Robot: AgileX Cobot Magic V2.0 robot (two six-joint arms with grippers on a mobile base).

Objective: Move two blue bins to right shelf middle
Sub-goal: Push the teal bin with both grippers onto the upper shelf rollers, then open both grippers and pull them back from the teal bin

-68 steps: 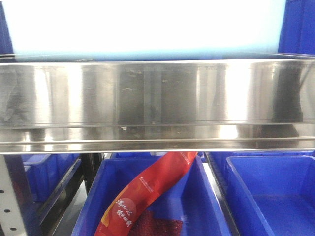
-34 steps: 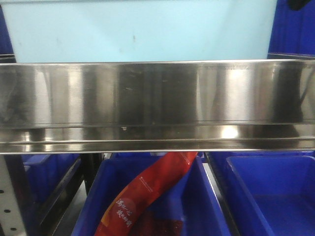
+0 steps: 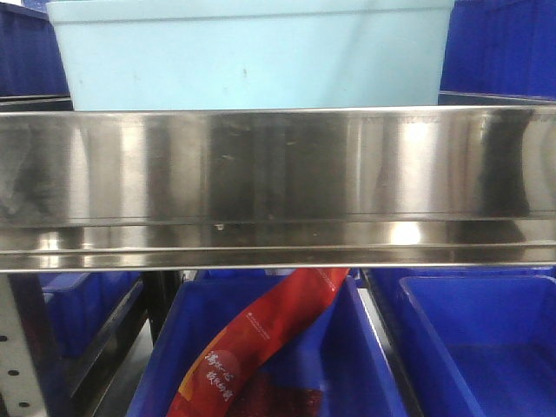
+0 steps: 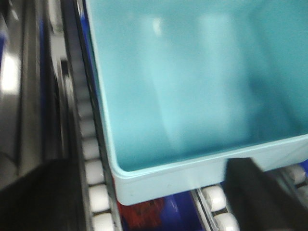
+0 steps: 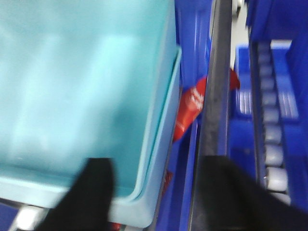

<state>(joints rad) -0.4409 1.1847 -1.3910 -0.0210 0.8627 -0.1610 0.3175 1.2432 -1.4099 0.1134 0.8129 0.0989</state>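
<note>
A pale blue bin [image 3: 252, 56] is being seen above the shelf rail [image 3: 278, 174], upper centre, long axis left-right. Both grippers' states cannot be told; dark fingers [image 5: 82, 197] are straddling the near right corner.

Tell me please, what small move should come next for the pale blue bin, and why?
Probably a short push further in. The pale blue bin sits above the steel front rail, and the left wrist view shows its near corner by the rollers, with a dark finger of the left gripper over its rim.
</note>
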